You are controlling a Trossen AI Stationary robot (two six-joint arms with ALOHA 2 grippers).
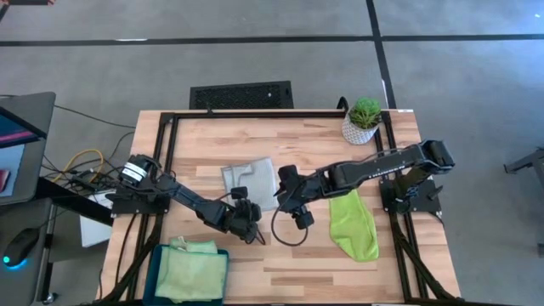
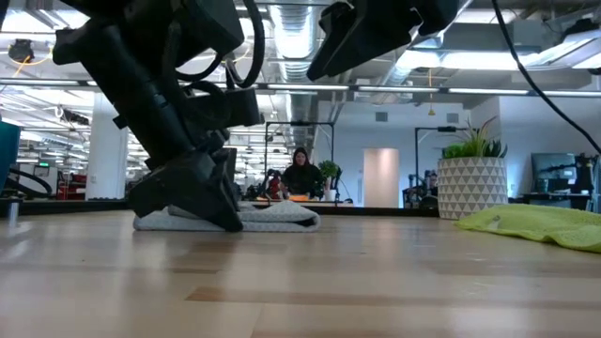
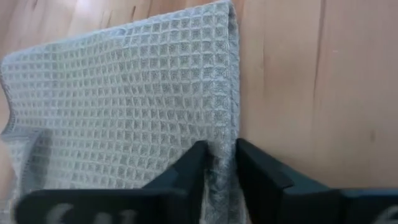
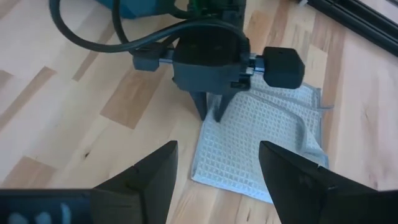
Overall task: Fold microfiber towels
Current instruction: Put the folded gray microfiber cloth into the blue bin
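**Left gripper pinches the edge of the grey towel at mid-table**

The pale grey-green towel point(image 1: 252, 179) lies flat near the middle of the table point(image 1: 340, 263), already doubled over on itself. The left gripper point(image 3: 219, 177) is down at its near edge, and the left wrist view shows the 2 dark fingers point(image 3: 186, 174) closed on the hemmed border, with a ridge of waffle-weave cloth standing up between them. The right gripper point(image 4: 214, 168) hovers just beside that spot with its jaws spread wide and nothing in them, looking down on the left gripper and the cloth.

The lime green towel point(image 1: 353, 225) lies crumpled to the right, near the right arm's base. 2 more towels point(image 1: 191, 270), yellowish green, sit in the teal bin point(image 1: 155, 276) at the table's front left. A potted plant point(image 1: 363, 120) stands at the far right corner.

The cloth looks light, limp and thin; it should drape and crease easily but will not hold a fold unless it is laid down flat. The textured weave gives the fingers bite, so slipping seems unlikely. The stitched hem or a corner is the best place to grip, since it bunches least.

No brand, label or readable writing shows on the towels or the bin.
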